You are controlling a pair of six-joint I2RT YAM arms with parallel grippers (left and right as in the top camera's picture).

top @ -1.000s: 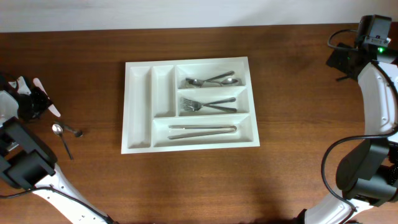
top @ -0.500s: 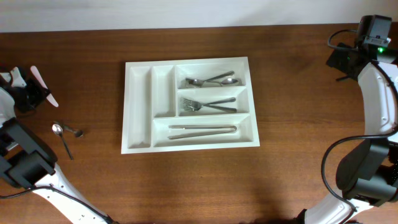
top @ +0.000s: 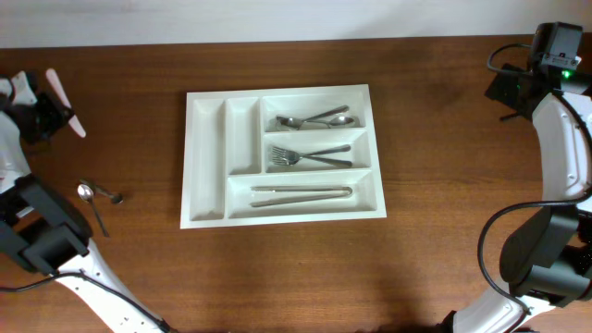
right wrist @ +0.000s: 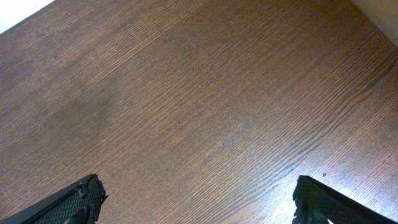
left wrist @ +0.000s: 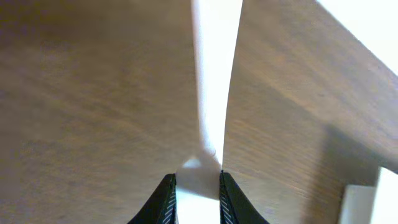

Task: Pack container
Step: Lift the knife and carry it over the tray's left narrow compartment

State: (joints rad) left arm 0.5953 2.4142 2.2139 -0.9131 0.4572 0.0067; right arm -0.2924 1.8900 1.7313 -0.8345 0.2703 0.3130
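Sitting at the middle of the bench (top: 444,185), the white cutlery tray (top: 205,166) holds spoons (top: 314,119) in its far long compartment, forks (top: 310,155) in the middle one and long steel pieces (top: 301,193) in the near one; both narrow upright compartments are bare. Two small spoons (top: 94,199) lie loose near the left edge. The left gripper (left wrist: 196,182) hangs above the far left corner, jaws pinching a slim white piece (left wrist: 214,74) whose kind I cannot tell. The right gripper (right wrist: 199,199) is at the far right corner, jaws spread wide over bare wood.
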